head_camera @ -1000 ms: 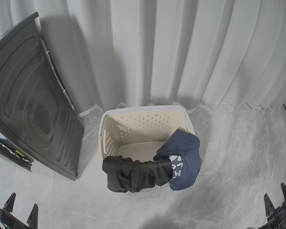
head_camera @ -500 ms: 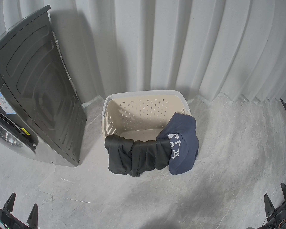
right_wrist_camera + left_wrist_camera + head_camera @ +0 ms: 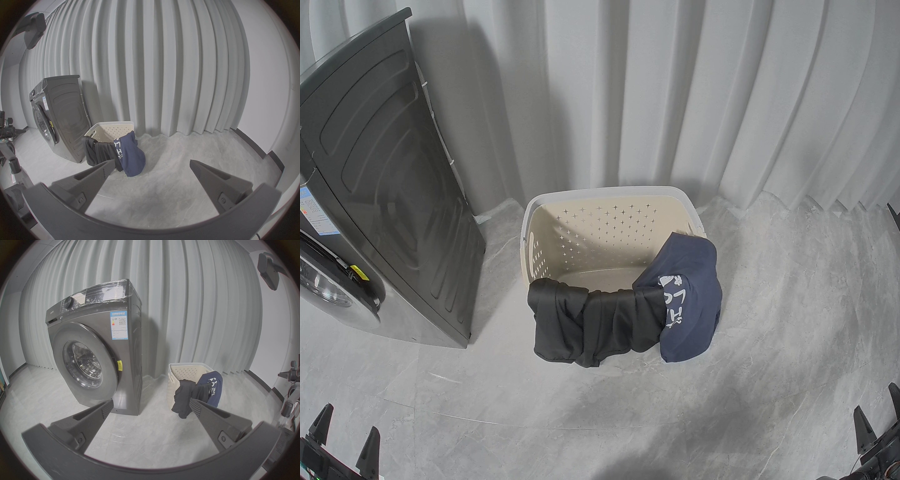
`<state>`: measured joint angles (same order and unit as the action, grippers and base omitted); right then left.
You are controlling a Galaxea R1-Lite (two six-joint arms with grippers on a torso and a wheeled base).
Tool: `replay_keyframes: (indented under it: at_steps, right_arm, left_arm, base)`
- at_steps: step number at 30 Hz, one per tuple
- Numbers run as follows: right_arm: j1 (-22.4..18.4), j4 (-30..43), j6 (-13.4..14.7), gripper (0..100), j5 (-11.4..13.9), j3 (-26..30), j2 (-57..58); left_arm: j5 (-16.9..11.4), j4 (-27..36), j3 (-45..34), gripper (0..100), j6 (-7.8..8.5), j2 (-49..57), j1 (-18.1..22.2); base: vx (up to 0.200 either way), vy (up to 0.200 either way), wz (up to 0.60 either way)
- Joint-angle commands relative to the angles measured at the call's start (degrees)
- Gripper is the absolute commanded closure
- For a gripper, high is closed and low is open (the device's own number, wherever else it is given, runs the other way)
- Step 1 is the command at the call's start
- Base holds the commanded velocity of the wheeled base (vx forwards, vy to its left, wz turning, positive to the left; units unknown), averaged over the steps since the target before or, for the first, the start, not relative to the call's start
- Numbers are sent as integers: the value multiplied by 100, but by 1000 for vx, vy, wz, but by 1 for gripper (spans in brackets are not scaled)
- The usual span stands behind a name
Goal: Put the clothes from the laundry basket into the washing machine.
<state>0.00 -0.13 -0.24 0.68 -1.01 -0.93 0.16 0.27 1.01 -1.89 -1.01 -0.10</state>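
A cream laundry basket (image 3: 606, 191) stands on the floor in front of me, against the curtain. A black garment (image 3: 587, 322) hangs over its near rim, and a navy garment with white print (image 3: 687, 294) drapes over its near right corner. The dark grey washing machine (image 3: 375, 200) stands left of the basket, and its round door (image 3: 82, 365) is slightly ajar. My left gripper (image 3: 347, 434) is open low at the left, far from the basket. My right gripper (image 3: 878, 415) is open low at the right. Nothing is between either pair of fingers.
A white pleated curtain (image 3: 650, 94) runs behind the basket and the washer. Bare grey floor (image 3: 612, 412) lies between me and the basket and spreads out to the right. A narrow gap (image 3: 500, 250) separates the washer's side from the basket.
The whole head view has shifted: the basket sits higher in it and more of the washer's front shows, so the camera moved. Clothes and both grippers look the same.
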Motion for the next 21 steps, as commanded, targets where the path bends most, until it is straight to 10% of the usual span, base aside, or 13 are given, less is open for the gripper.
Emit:
replay_keyframes:
  at_steps: [1,21]
  right_arm:
    - [0,5,-2,0,2,92,22]
    - [0,-4,-2,0,2,92,22]
  left_arm:
    - [2,0,-84,0,4,57,-8]
    - [2,0,-84,0,-4,66,1]
  base:
    - [0,200,0]
    - [0,200,0]
